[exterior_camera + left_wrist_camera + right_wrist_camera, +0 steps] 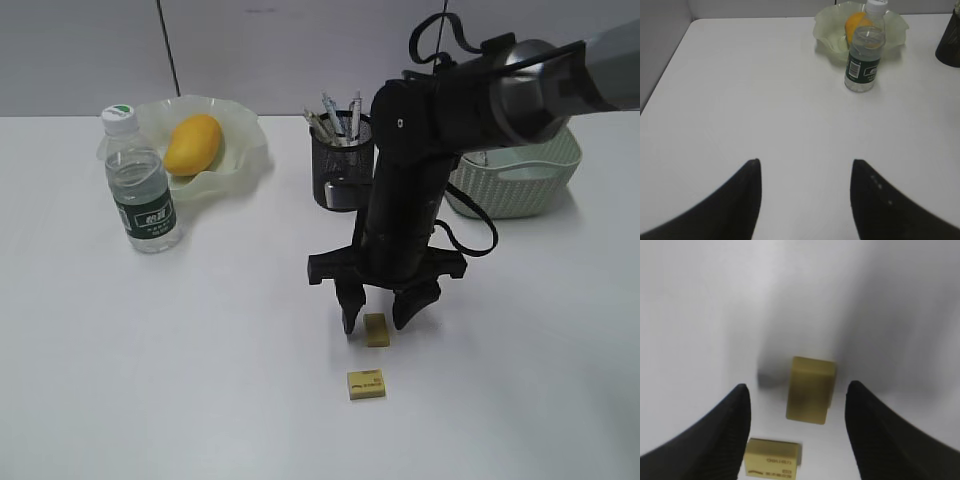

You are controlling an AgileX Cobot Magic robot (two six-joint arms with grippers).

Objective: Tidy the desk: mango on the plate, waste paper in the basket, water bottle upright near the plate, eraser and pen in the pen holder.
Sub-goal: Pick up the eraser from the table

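- Nearest the exterior camera, a flat yellow eraser (366,384) with dark print lies on the white desk (200,380), at about 6 o'clock from the right gripper.
- Just beyond it, a second yellow eraser (376,329) stands between the spread fingers of the right gripper (376,318), which points straight down over it; in the right wrist view this eraser (810,389) sits in the gap with clear desk showing on both sides, so the jaws are wide apart and grip nothing.
- The printed eraser (773,459) shows at 7 o'clock of that view, beside the left finger.
- The left gripper (805,172) hangs above bare desk, jaws parted and empty.
- At 10 o'clock from the right gripper, the water bottle (139,185) stands upright, white cap on top, just in front of the plate (240,150).
- The mango (192,143) lies in the plate.
- At 12 o'clock from the right gripper, the black mesh pen holder (341,170) holds several pens (338,112), partly behind the arm.
- At 2 o'clock, the basket (520,185) sits far back; its contents are hidden by the arm.
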